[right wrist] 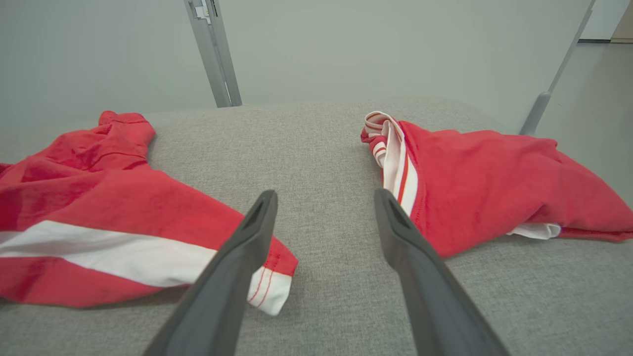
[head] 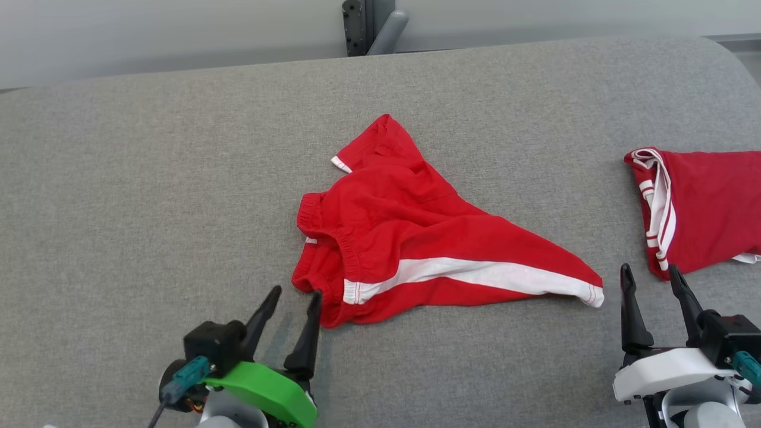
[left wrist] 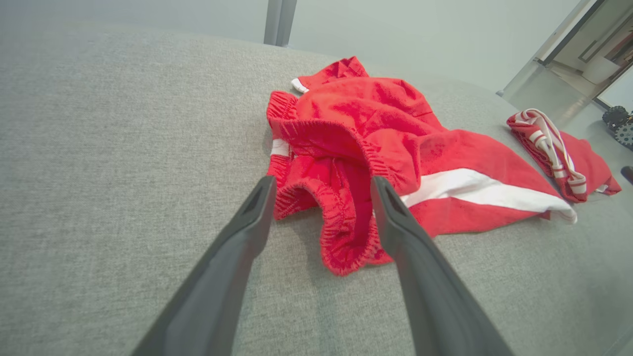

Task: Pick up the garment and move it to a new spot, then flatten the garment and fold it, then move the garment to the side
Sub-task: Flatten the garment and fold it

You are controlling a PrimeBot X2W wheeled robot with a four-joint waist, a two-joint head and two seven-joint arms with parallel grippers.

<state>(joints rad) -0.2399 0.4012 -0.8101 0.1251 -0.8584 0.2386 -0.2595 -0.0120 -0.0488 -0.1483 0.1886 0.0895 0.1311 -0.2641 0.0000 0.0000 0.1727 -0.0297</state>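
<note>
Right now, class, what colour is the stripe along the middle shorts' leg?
The stripe is white, on red shorts; the head view shows it best.

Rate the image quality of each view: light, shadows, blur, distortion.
Head view: soft even light, no glare, sharp; the table edge bows from the lens. Left wrist view: the red shorts crisp, faint shadow beneath the waistband. Right wrist view: right tool looms oversized; the rear post leans.

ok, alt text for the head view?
Crumpled red shorts with a white side stripe lie on a grey fabric surface, a second red white-trimmed garment at right. Below, both grippers are open: left gripper beside the shorts, right gripper near the second garment.
</note>
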